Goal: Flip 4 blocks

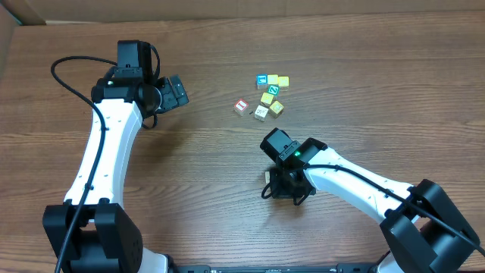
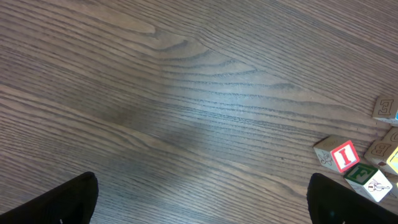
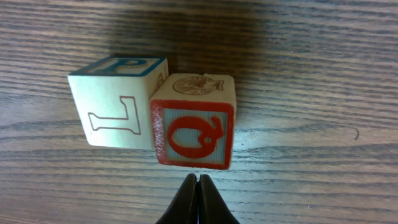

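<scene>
Several small alphabet blocks lie clustered at the back middle of the table, among them a red-printed block (image 1: 242, 106) and a cream block (image 1: 261, 112). In the left wrist view a red "I" block (image 2: 339, 155) sits at the right edge. My left gripper (image 1: 179, 92) (image 2: 205, 208) is open and empty, left of the cluster. My right gripper (image 1: 283, 189) (image 3: 198, 179) is shut and empty, its tips just short of a red "Q" block (image 3: 193, 127). That block touches a cream block (image 3: 115, 102) with a blue "P" on top. The right arm hides most of both from overhead.
A blue-printed cube (image 1: 262, 80) and yellow cubes (image 1: 273, 80) sit at the back of the cluster. A green-printed cube (image 2: 367, 177) lies beside the "I" block. Brown cardboard (image 1: 7, 38) borders the table's far left corner.
</scene>
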You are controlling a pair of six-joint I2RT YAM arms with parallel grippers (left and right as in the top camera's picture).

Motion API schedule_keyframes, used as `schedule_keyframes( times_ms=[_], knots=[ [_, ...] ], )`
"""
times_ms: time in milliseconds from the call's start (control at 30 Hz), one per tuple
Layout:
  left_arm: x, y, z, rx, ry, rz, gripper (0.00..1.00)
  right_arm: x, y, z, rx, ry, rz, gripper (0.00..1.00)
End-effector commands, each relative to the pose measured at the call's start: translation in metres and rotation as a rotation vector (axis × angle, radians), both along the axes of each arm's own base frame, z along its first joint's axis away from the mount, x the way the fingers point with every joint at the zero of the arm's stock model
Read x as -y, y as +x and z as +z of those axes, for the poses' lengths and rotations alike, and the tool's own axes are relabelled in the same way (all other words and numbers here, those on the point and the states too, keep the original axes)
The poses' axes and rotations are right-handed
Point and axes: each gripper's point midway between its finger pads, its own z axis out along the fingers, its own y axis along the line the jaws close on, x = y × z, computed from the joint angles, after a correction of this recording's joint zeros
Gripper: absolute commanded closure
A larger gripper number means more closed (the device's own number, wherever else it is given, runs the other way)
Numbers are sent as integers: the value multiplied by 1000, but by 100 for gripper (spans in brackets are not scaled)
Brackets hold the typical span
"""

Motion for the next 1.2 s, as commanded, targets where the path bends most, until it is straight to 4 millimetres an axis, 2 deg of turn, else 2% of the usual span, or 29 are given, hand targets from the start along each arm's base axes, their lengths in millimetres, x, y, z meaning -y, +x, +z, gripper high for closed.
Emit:
schedule_keyframes(
  times_ms=[0, 1167],
  knots=[
    [1, 5, 6, 17, -5, 7, 0, 0, 0, -1, -1, 3, -10, 96],
    [1, 5, 5, 17, -5, 7, 0, -4, 11, 0, 45, 17, -13, 96]
  ],
)
